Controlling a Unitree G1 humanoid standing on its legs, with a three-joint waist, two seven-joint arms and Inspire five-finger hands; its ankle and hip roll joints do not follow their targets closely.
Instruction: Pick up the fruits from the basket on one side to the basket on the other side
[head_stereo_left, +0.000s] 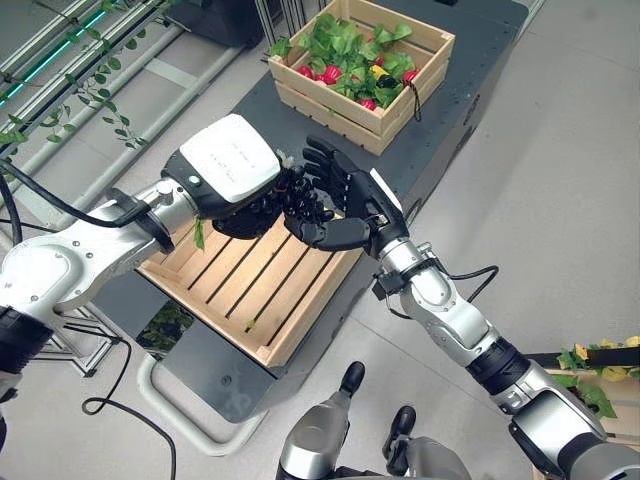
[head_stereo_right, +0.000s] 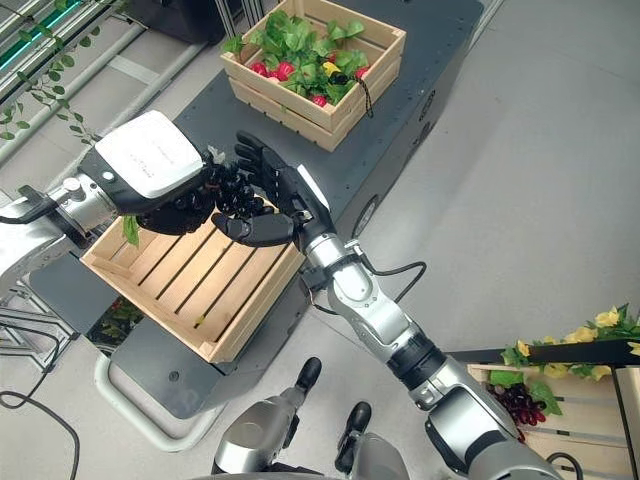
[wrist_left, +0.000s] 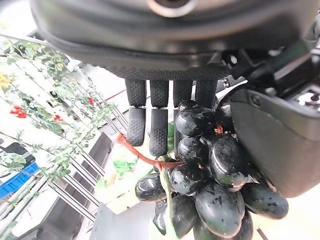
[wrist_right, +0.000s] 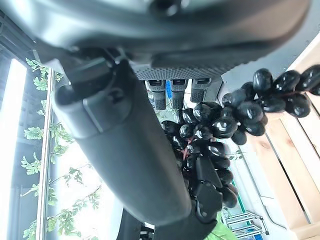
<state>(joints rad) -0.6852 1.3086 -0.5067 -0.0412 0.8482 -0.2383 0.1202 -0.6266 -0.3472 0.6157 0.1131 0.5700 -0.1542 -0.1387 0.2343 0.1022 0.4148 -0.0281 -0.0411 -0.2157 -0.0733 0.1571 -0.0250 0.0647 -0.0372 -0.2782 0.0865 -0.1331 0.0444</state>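
Where both robot hands meet, black grapes (wrist_left: 210, 175) hang between them.

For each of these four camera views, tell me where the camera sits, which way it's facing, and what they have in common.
Left eye view: on the head, looking down at the near wooden crate and the far crate of fruit; both arms reach in, left hand meeting right hand.
Right eye view: same head, slightly offset, same scene.
Left wrist view: on the left wrist, looking along its fingers at the black grape bunch.
Right wrist view: on the right wrist, looking past its thumb at the grapes.
Shared: both wrist views show the grape bunch.
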